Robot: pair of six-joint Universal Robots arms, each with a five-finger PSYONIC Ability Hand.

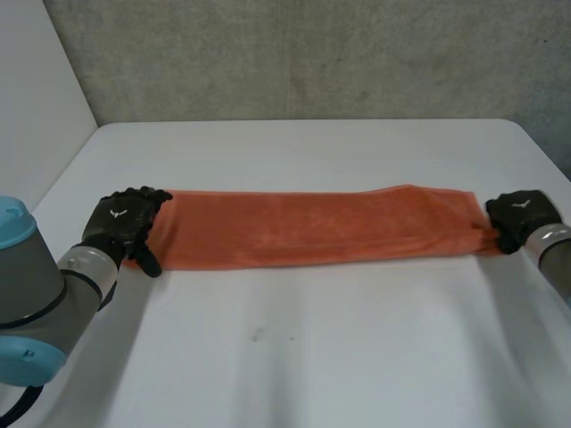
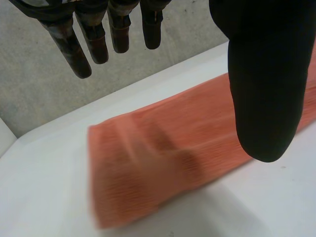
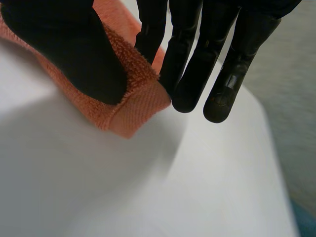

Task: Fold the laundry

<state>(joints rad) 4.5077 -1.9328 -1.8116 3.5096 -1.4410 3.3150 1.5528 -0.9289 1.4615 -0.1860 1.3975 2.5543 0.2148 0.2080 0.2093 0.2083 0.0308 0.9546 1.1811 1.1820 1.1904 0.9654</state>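
1. One white table [image 1: 294, 357] carries everything. A rough grey wall [image 1: 312, 53] stands behind it and a white panel [image 1: 36, 80] runs along its left side.
2. Left arm [image 1: 36, 294], grey joint and light-blue cap, sits at the near left, off the cloth.
3. An orange towel [image 1: 312, 227] lies mid-table, folded into a long narrow strip. Its long axis runs left to right, with one short end toward each hand.
4. Left hand [image 1: 120, 223] is over the left end, its fingers [image 2: 69, 44] straight and spread from the thumb, gripping nothing.
5. Right hand [image 1: 522, 214] is at the right end, its thumb [image 3: 74, 54] pinching the corner against its fingers.
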